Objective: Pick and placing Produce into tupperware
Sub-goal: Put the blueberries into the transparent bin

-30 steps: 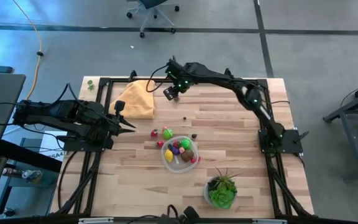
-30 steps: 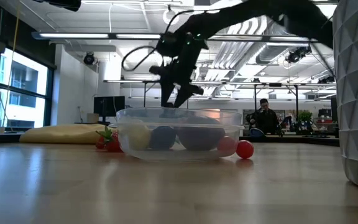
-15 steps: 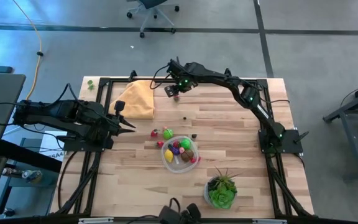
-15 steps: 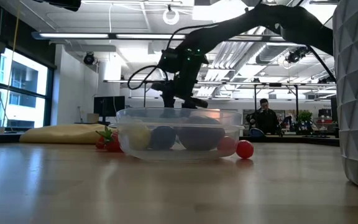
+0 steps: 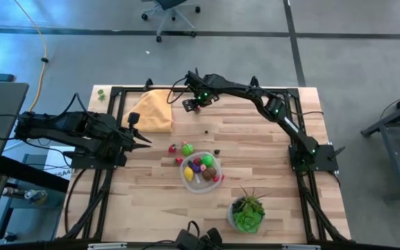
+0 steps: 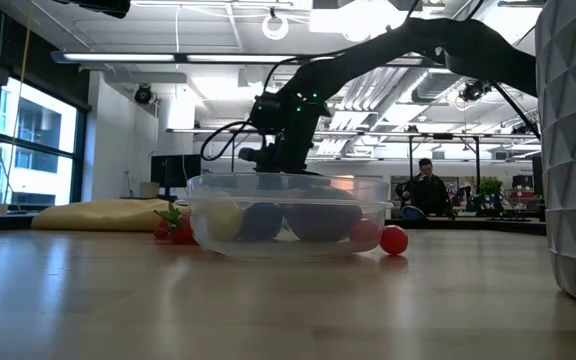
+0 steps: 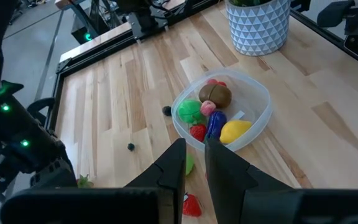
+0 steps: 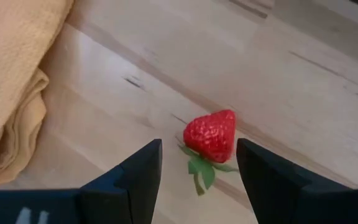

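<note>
Strawberry [image 8: 211, 136] between two parted dark fingers [image 8: 131, 180]: that is what the right wrist view shows as the right gripper [image 5: 195, 104] hangs low over the far side of the wooden table [image 5: 255, 146], just beside a folded yellow cloth [image 5: 151, 111]. The toy berry lies on the bare wood straight ahead of the gripper, in line with the gap, a little nearer one finger than the other. Its long axis runs roughly along the line of approach, leafy green cap toward the fingers and rounded tip away. The fingers stand apart and hold nothing; a short advance and a close would probably take it.

The right arm is plainly the nearer one. The left gripper [image 5: 144, 139] waits at the table's left edge, its fingers [image 7: 174, 163] drawn almost together on nothing, well apart from the berry.

The tupperware [image 5: 201, 171] sits near the table's middle, already holding several pieces, with a few more lying loose just beside it and a potted plant [image 5: 247, 212] nearer the front edge.

From overhead the berry is barely a red speck under the gripper; only the right wrist view gives its lie. The low view [image 6: 286, 130] sets the gripper well behind the container, its tips hidden by the rim [image 6: 286, 182]. The left wrist view also looks into the bowl, showing green, brown, purple, red and yellow pieces inside.
</note>
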Available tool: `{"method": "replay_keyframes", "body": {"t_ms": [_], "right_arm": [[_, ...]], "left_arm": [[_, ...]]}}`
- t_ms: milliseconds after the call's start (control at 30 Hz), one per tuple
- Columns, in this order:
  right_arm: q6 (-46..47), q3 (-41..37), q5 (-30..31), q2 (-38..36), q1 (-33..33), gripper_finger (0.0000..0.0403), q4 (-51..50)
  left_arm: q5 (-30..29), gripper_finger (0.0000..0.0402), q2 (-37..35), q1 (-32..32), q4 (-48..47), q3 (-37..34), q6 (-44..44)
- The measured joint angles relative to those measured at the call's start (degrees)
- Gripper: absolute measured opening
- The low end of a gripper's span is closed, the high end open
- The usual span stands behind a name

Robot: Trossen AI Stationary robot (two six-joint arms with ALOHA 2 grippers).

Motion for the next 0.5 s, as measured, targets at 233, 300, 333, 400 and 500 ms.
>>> {"method": "replay_keyframes", "body": {"t_ms": [233, 300, 333, 400, 500], "right_arm": [[0.2, 0.0, 1.6, 0.3, 0.0, 0.0199, 0.2], [0.2, 0.0, 1.9, 0.5, 0.0, 0.0199, -0.4], [0.2, 0.0, 1.9, 0.5, 0.0, 0.0199, -0.5], [0.4, 0.0, 1.9, 0.5, 0.0, 0.0199, -0.4], [0.6, 0.0, 2.0, 0.5, 0.0, 0.0199, -0.8]], "left_arm": [[0.0, 0.0051, 0.0, 0.0, 0.0, 0.0, 0.0], [0.0, 0.0051, 0.0, 0.0, 0.0, 0.0, 0.0], [0.0, 0.0051, 0.0, 0.0, 0.0, 0.0, 0.0], [0.0, 0.0051, 0.0, 0.0, 0.0, 0.0, 0.0], [0.0, 0.0051, 0.0, 0.0, 0.0, 0.0, 0.0]]}}
